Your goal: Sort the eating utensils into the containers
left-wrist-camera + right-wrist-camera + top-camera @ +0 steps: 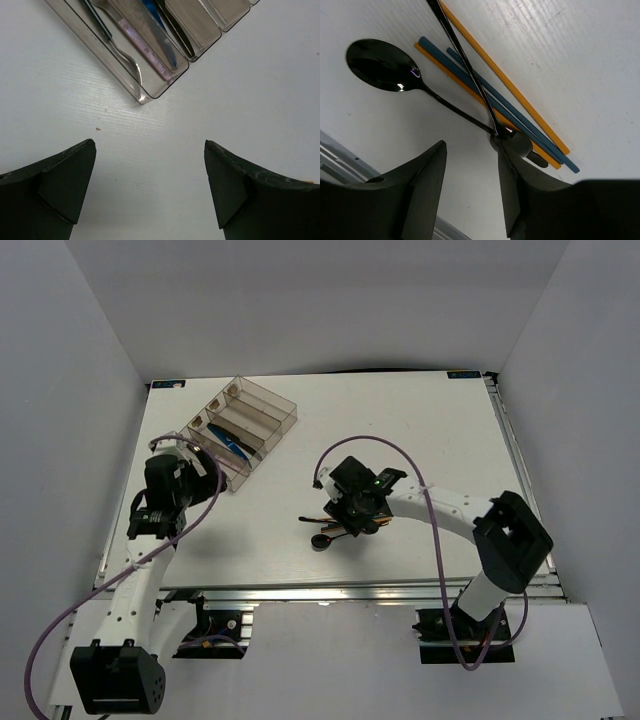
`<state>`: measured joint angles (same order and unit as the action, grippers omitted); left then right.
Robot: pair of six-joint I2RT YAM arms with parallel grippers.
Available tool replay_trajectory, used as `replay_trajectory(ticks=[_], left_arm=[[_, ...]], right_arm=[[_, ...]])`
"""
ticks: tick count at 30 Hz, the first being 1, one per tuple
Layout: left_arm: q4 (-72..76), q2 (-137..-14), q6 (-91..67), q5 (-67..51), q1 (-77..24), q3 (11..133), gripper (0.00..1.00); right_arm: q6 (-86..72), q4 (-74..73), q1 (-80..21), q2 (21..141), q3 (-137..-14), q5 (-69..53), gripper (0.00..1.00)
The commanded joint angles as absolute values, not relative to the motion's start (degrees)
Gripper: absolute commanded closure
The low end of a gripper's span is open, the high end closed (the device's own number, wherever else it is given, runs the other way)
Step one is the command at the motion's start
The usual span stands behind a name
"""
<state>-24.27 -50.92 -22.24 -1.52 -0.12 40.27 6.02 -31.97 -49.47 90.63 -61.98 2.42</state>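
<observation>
Left claw point(150, 144) is wide apart w/ nothing in it, hovering just short of the near corner of the tray point(142, 96). There's bare tabletop btwn the fingers and that corner, so no contact. Tray sits angled at the far-left of the table point(450, 440), w/ cutlery lying in its compartments, incl a pink-handled piece point(145, 47).

Right claw point(470, 150) is mid-table toward the front, jaws partly apart, only bare table in the gap. One finger point(520, 190) is right at the spot where a black spoon point(382, 65) and a second black handle point(465, 65) cross over the orange chopsticks point(510, 85) and blue chopsticks point(520, 115). Can't tell if it's actually touching.

Spoon bowl is near the front edge rail. Open white table to the right of & behind the pile, and the tray is well apart from it.
</observation>
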Motion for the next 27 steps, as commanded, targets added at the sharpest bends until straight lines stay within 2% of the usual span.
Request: replay_trajectory(ticks=[1,10,18,24,27], left_arm=[[-20.8,-48.6,-21.2,-1.2,-1.0,40.8,0.02],[-20.7,-51.2,-21.1,-4.2,-1.8,40.8,0.02],[-20.9,-52.4,-20.8,-6.0,-2.6,40.8,0.02],[-20.7,-52.6,-20.7,-6.6,-3.2,40.6,0.02],[-20.9,-52.7,-20.7,-6.6,-3.4,40.7,0.02]], right_arm=[[10.6,-31.9,-50.2,93.2,-65.2,5.9,0.50],[13.1,-30.9,-50.3,99.6,-67.6,5.6,0.61],[14.1,-30.1,-50.3,102.2,-67.9,6.4,0.67],[15.1,-29.2,-50.2,103.1,-67.1,7.6,0.78],[15.1,-29.2,-50.1,103.1,-67.0,7.3,0.86]])
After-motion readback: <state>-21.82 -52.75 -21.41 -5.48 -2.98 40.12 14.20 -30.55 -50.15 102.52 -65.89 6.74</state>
